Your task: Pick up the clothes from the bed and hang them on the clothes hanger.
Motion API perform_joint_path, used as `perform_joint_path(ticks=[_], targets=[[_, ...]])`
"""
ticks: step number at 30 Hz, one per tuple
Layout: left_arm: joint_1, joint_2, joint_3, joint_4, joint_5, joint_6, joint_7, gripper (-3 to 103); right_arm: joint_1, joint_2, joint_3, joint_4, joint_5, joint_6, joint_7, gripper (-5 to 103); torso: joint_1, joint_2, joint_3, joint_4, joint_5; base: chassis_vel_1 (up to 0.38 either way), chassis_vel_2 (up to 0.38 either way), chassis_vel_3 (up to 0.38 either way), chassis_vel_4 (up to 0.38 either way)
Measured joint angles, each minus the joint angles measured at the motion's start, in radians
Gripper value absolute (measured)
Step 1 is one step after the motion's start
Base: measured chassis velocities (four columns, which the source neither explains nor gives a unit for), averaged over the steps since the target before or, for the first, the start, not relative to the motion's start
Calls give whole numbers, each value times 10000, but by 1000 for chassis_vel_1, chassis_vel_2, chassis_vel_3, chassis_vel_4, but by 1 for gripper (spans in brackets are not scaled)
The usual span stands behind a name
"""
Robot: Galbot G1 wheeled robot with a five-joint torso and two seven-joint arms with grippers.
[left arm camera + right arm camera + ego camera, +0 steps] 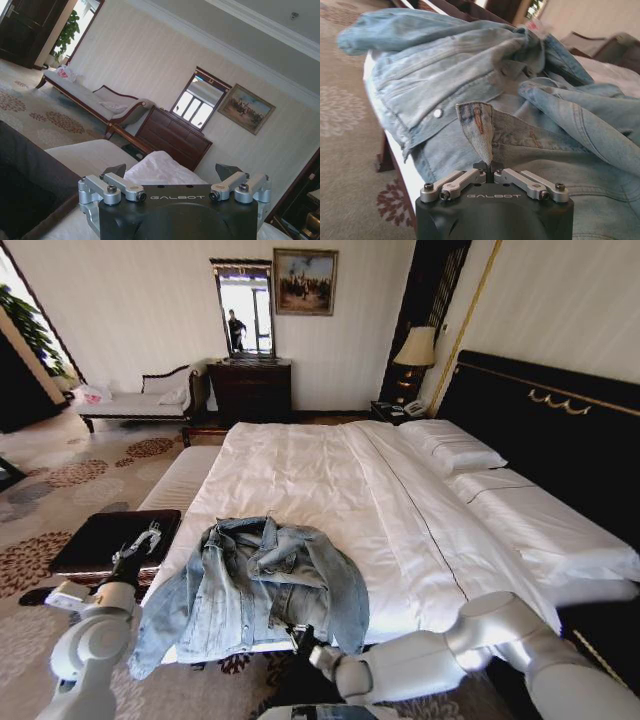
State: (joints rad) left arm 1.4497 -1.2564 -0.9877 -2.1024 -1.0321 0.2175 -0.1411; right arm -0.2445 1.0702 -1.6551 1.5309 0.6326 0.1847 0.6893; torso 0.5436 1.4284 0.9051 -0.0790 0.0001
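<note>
The left gripper (170, 176) hovers spread wide beside the bed's (320, 480) left edge, over the dark leather footstool. The denim jacket (255, 585) lies crumpled at the bed's foot edge, one sleeve overhanging. The right gripper (490, 167), pressed together, pinches the jacket's hem.
</note>
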Motion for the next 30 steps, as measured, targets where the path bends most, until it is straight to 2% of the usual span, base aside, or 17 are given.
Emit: perform_joint_path(ticks=[2, 4, 5, 8, 11, 14, 18, 19, 21, 23, 26, 28, 30], targets=[[8, -12, -14, 0, 5, 0, 0, 100, 51, -138, -263, -186, -688, 446, -470, 3, 0, 0, 0, 0, 0, 0, 0, 0, 0], [29, -22, -33, 6, 16, 0, -1, 100, 54, -122, -461, -664, -1568, 1205, -1096, 3, 0, 1, 0, -1, 1, 0, 0, 0, 0], [29, -22, -33, 6, 16, 0, -1, 100, 54, -122, -461, -664, -1568, 1205, -1096, 3, 0, 1, 0, -1, 1, 0, 0, 0, 0], [31, -32, -68, 20, 30, 1, -1, 100, 70, 207, -651, -1318, -2907, 2373, -1990, 3, 0, 0, 0, 0, -1, 0, 0, 0, 0], [23, -48, -84, 22, 33, 3, -1, 100, 110, 569, -740, -1658, -3259, 2759, -2246, 3, 0, 0, 0, 1, -1, 0, 0, 0, 0], [28, -58, -119, 21, 39, 5, 0, 100, 186, 882, -763, -1936, -3352, 3076, -2685, 3, 0, 0, 0, 3, -2, 0, 0, 0, 0], [32, -60, -162, 21, 41, 5, -1, 100, 236, 953, -754, -2055, -3273, 3339, -3118, 3, 0, 0, 0, 2, -1, 0, 0, 0, 0], [46, -70, -193, 21, 41, 5, -1, 100, 257, 938, -668, -2136, -3053, 3760, -3695, 3, 0, 0, 0, 1, -2, 0, 0, 0, 0], [55, -86, -195, 21, 46, 6, -1, 100, 257, 906, -520, -2159, -2881, 4123, -4197, 3, 0, 0, 0, 1, -1, 0, 0, 0, 0], [55, -92, -195, 20, 54, 8, -1, 100, 255, 877, -421, -2164, -2854, 4317, -4379, 3, 1, 0, 0, 1, -1, 0, 0, 0, 0], [57, -101, -173, -5, 95, 19, -7, 100, 270, 581, -110, -2170, -2541, 4958, -5139, 3, 1, 0, 0, 2, -1, 0, 0, 0, 0], [56, -101, -162, -17, 105, 24, -9, 100, 297, 455, -32, -2139, -2386, 5112, -5383, 3, 0, 0, 0, 2, -1, 0, 0, 0, 0], [41, -110, -104, -81, 154, 46, -28, 100, 415, -66, 191, -1817, -1681, 5570, -6271, 3, 0, 0, 0, 1, -1, 0, 0, 0, 0]])
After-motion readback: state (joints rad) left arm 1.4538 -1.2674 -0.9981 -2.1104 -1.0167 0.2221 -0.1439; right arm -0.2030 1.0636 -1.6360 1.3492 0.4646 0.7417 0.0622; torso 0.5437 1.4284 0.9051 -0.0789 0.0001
